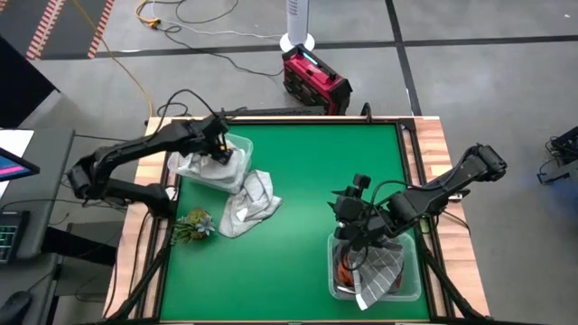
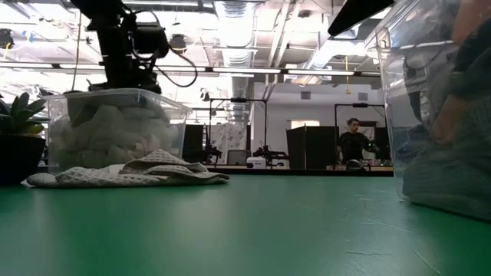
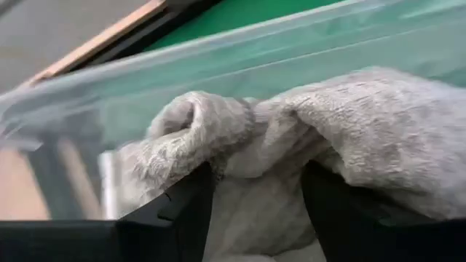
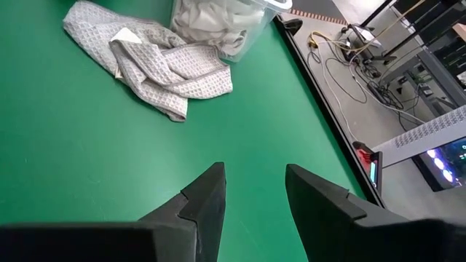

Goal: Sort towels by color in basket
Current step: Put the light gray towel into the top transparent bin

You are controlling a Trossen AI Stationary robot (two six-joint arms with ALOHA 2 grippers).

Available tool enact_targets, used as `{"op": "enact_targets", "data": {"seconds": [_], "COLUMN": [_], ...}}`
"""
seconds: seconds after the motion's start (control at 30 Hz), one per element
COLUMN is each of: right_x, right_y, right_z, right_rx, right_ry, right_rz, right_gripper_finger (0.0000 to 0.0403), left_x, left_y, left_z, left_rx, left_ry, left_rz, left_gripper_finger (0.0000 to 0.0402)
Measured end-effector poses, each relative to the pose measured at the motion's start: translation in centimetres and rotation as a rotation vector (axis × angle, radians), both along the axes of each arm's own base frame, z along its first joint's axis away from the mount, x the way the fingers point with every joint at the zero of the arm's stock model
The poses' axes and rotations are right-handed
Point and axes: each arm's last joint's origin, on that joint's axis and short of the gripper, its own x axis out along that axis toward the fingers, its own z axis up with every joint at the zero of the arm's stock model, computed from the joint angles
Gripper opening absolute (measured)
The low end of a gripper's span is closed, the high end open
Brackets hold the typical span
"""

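My left gripper (image 1: 219, 153) is down inside the clear bin (image 1: 237, 144) at the table's far left, open, with a white fluffy towel (image 3: 349, 131) bulging between its fingers. A light grey waffle towel (image 1: 248, 203) lies crumpled flat on the green mat beside that bin and also shows in the right wrist view (image 4: 145, 58). My right gripper (image 1: 355, 221) hovers open over the far-left corner of the clear bin (image 1: 411, 271) at the near right. That bin holds a grey checked towel (image 1: 379, 271) and a rust orange one (image 1: 343, 269). My left gripper (image 3: 255, 196) has its open fingers (image 3: 193, 204) sunk into the white towel pile from above. A rounded fold of the towel (image 3: 240, 138) sits between them and rests against their inner sides. The towel lies in the bin, not lifted.
A small green potted plant stands near the table's left edge, close to the grey towel. The middle of the green mat (image 1: 298, 181) is bare. Wooden rails border the table. A person stands far off in the room (image 2: 354, 142).
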Motion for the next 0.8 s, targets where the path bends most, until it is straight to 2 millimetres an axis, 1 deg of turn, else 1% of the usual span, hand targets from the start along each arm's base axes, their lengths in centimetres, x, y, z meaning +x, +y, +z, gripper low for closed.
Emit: {"op": "enact_targets", "data": {"seconds": [0.13, 0.27, 0.37, 0.47, 0.53, 0.63, 0.7, 0.8], "right_x": [-0.1, -0.1, -0.1, -0.1, -0.1, 0.0, 0.0, 0.1], "right_y": [0.2, 0.2, 0.2, 0.2, 0.2, 0.1, 0.0, -0.1], "right_z": [0.0, 0.0, 0.0, 0.0, 0.0, 0.0, 0.0, 0.0], "right_rx": [0.000, 0.000, -0.002, -0.011, -0.011, -0.012, -0.012, -0.010], "right_ry": [0.000, 0.001, 0.002, 0.009, 0.009, 0.010, 0.010, 0.007], "right_rz": [0.007, 0.007, 0.008, 0.015, 0.015, 0.012, 0.009, 0.007], "right_gripper_finger": [0.0179, 0.0179, 0.0179, 0.0179, 0.0179, 0.0179, 0.0179, 0.0179], "left_x": [-1.5, -2.8, -3.3, -3.5, -3.5, -3.4, -3.2, -2.6], "left_y": [1.5, 2.6, 2.7, 2.1, 1.8, 1.5, 1.5, 1.4], "left_z": [-0.1, -1.2, -2.5, -3.6, -3.9, -3.5, -2.6, -0.5], "left_rx": [-0.009, -0.016, -0.067, -0.088, -0.080, -0.039, 0.019, 0.113], "left_ry": [0.015, -0.001, -0.029, 0.020, 0.073, 0.132, 0.146, 0.127], "left_rz": [0.099, 0.194, 0.192, 0.154, 0.125, 0.112, 0.105, 0.084], "left_gripper_finger": [0.0189, 0.0174, 0.0168, 0.0165, 0.0165, 0.0165, 0.0165, 0.0165]}}
